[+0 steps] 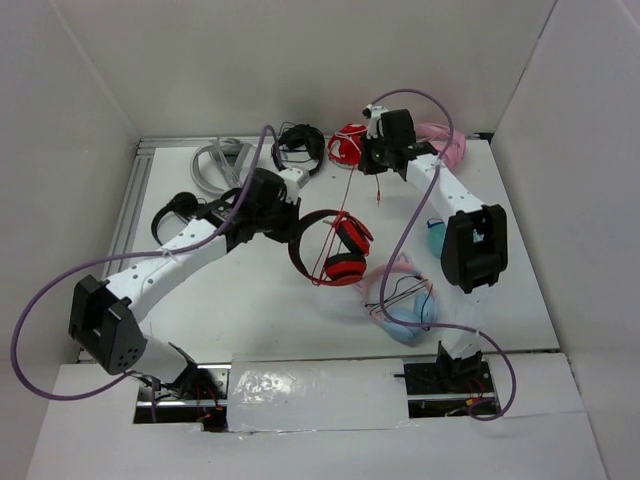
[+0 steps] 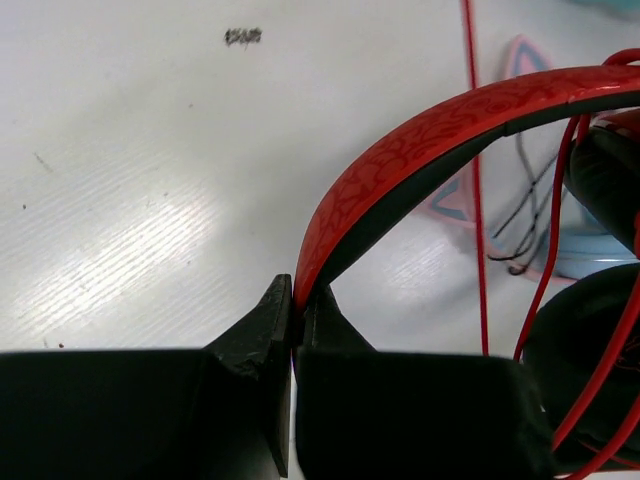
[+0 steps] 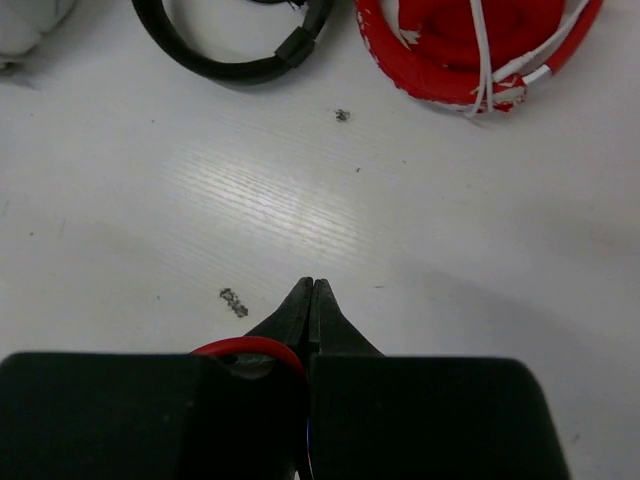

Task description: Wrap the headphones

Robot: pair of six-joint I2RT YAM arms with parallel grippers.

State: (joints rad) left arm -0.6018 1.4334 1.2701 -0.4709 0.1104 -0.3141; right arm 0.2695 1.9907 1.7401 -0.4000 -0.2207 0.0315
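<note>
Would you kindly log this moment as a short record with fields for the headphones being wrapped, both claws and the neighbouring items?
item: red over-ear headphones with round earcups, held above the white table
left claw: shut on the patterned red headband
right claw: shut on the thin red cable
cable path: a straight line across the headband's arc in the top view
neighbours: compact red pair wound with white cord; all-black pair
</note>
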